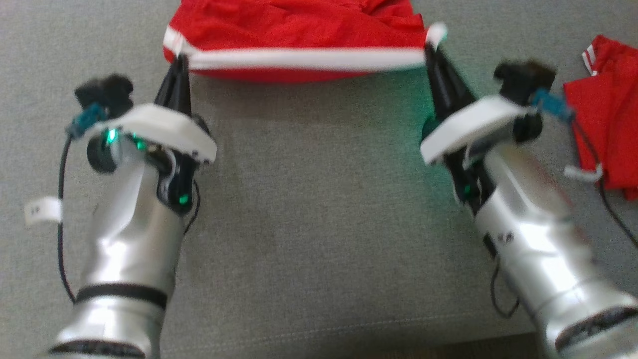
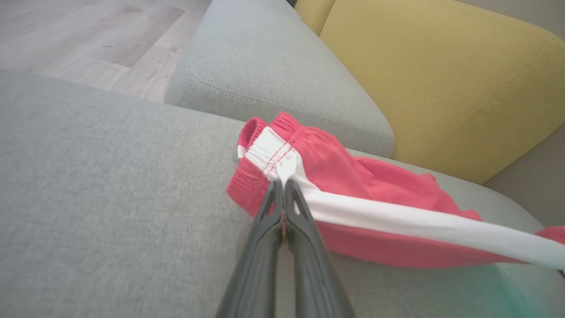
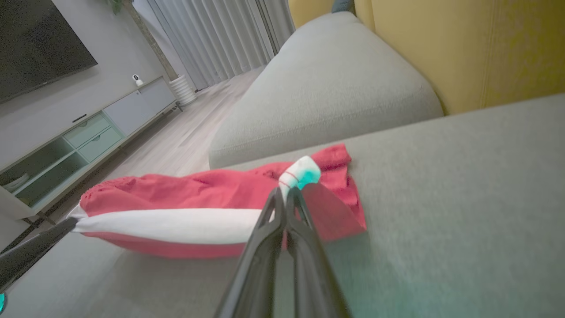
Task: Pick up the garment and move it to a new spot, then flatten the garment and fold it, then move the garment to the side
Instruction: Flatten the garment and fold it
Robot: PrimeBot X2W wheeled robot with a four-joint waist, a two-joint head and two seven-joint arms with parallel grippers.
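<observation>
A grey sofa seat spreads wide, with a stitched seam near its front edge. At its right edge lies a crumpled second red cloth with white trim. A yellow back cushion stands along the seat's back edge, with a separate grey cushion beside it. Beyond are pale wood flooring, a dark television on the wall, a low cabinet with a small white device on top, and grey curtains.

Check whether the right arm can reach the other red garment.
Likely not yet: the other red garment lies close by, nothing between, but the right hand is shut on the red shorts and must let go first.
</observation>
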